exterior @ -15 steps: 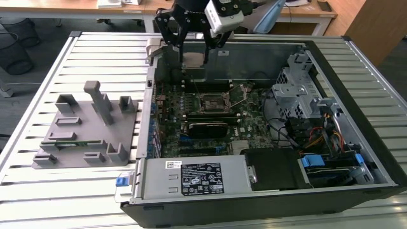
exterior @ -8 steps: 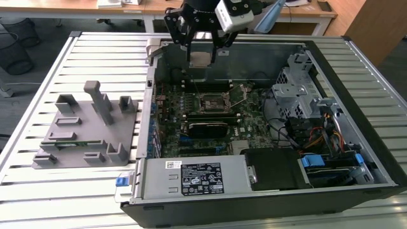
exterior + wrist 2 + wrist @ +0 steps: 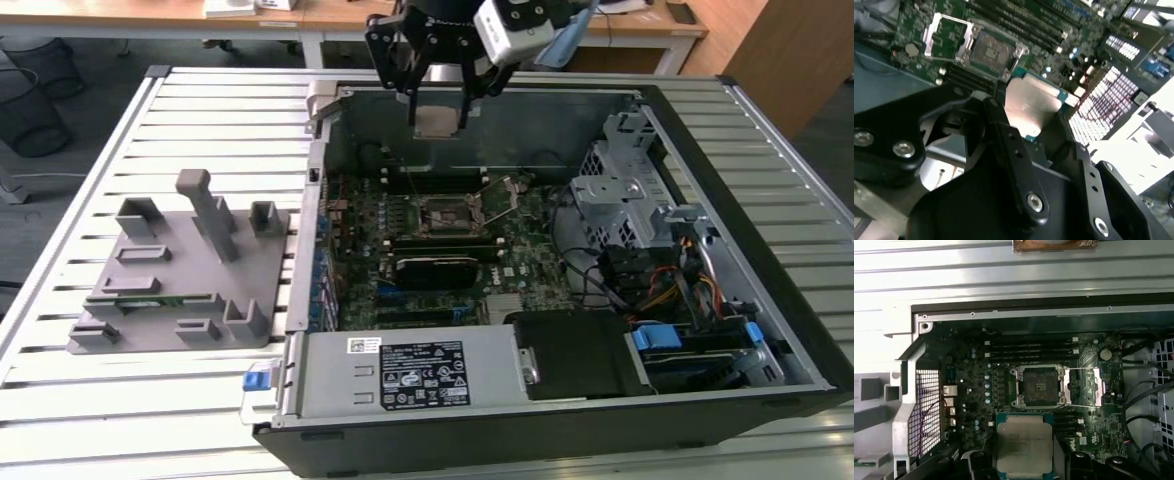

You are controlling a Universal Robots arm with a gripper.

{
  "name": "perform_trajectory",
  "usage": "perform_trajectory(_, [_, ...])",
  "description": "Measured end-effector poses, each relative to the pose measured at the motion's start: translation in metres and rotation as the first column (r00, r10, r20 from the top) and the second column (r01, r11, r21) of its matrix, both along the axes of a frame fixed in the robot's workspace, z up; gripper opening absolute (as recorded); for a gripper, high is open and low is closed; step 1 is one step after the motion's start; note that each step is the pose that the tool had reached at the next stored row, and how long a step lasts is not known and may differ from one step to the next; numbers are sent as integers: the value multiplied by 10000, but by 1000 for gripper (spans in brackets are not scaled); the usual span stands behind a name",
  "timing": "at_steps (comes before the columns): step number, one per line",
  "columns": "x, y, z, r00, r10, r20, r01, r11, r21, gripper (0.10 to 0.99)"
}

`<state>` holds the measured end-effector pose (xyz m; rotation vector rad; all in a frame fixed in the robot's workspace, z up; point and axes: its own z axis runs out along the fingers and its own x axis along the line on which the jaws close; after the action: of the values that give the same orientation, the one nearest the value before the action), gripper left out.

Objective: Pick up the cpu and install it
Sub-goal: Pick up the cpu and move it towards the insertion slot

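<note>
My gripper point(image 3: 441, 112) hangs over the far side of the open computer case point(image 3: 787, 330), shut on the cpu point(image 3: 439, 120), a flat square chip with a silvery top. In both wrist views the cpu point(image 3: 1024, 442) point(image 3: 1031, 100) sits between the black fingers point(image 3: 976, 462) point(image 3: 1001, 120). Below it lies the motherboard's black socket point(image 3: 447, 213) point(image 3: 1039, 386) point(image 3: 993, 51), bare, with its metal lid point(image 3: 514, 192) point(image 3: 1082, 386) swung open to one side. The cpu is well above the socket and touches nothing else.
A grey plastic holder block point(image 3: 187, 270) stands on the slatted table point(image 3: 160, 400) at the exterior view's left. Inside the case are a power supply point(image 3: 414, 370), a metal drive cage point(image 3: 627, 190), cables point(image 3: 667, 290) and memory slots point(image 3: 1029, 350).
</note>
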<state>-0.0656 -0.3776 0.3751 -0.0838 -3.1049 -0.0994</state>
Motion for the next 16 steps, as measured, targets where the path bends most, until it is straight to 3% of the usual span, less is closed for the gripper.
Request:
perform_trajectory(4, [57, 10, -2, 10000, 0, 1, 0, 10000, 2, 533])
perform_trajectory(13, [284, 21, -2, 10000, 1, -1, -1, 10000, 2, 533])
perform_trajectory(16, [291, 21, -3, 10000, -1, 1, 1, 10000, 4, 533])
